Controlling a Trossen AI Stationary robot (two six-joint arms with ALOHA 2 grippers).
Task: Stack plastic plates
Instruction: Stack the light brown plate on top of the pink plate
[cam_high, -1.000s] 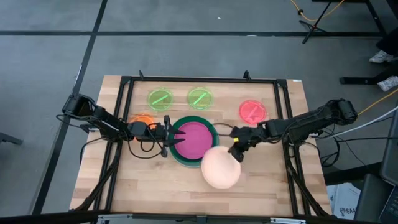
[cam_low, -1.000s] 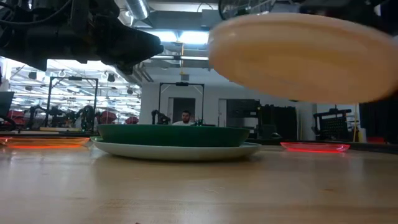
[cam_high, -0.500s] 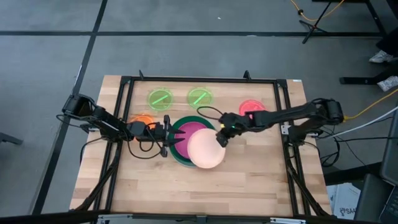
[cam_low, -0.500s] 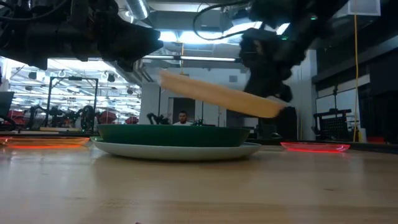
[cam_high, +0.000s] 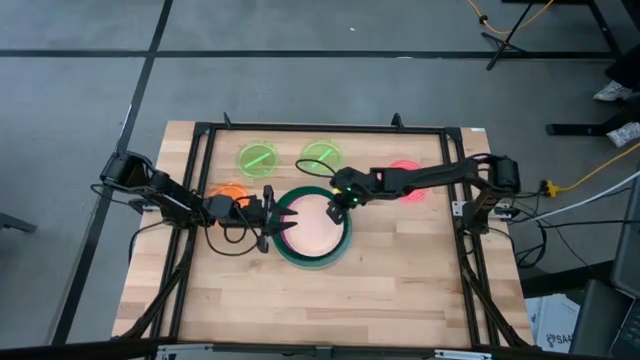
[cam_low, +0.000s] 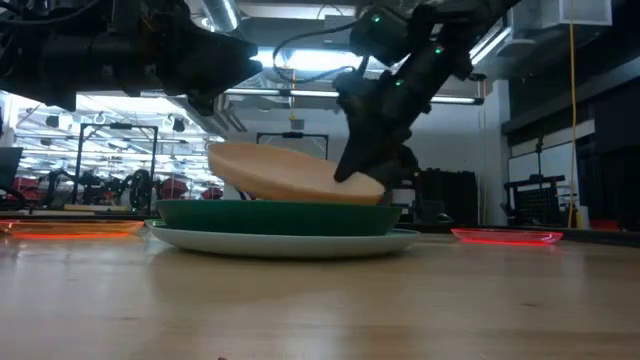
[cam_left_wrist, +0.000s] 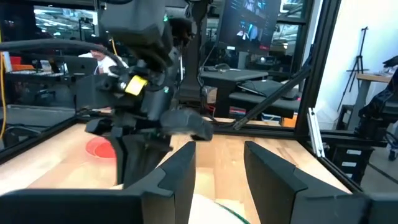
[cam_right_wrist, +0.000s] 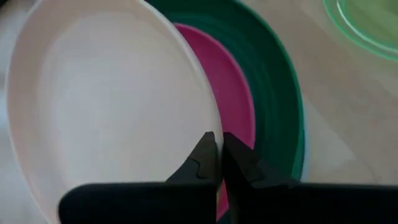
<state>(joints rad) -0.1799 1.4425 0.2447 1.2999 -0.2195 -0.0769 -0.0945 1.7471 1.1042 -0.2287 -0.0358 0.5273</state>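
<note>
A stack sits mid-table: the dark green plate on the light blue plate, with the magenta plate inside. My right gripper is shut on the cream plate, which hangs tilted over that stack. My left gripper waits open at the stack's left rim, touching nothing. The orange plate lies under the left arm. Two neon green plates lie by the far edge. The translucent pink plate lies partly under the right arm. My right gripper pinches the cream plate's rim on its far right side, between the two fingers. The fingers slant down from the table's right. The plate sits tilted in the hold: the held side is low at the green plate's rim, the opposite side higher.
A black frame runs around the work area. Bare wood lies between the stack and the near edge. In the left wrist view the right arm's gripper stands close ahead of my left fingers.
My right gripper has carried the cream plate from the stack's near right side toward the table's left and far edge, and down. The plate, once high and clear of the stack, now hangs tilted low over the magenta plate.
</note>
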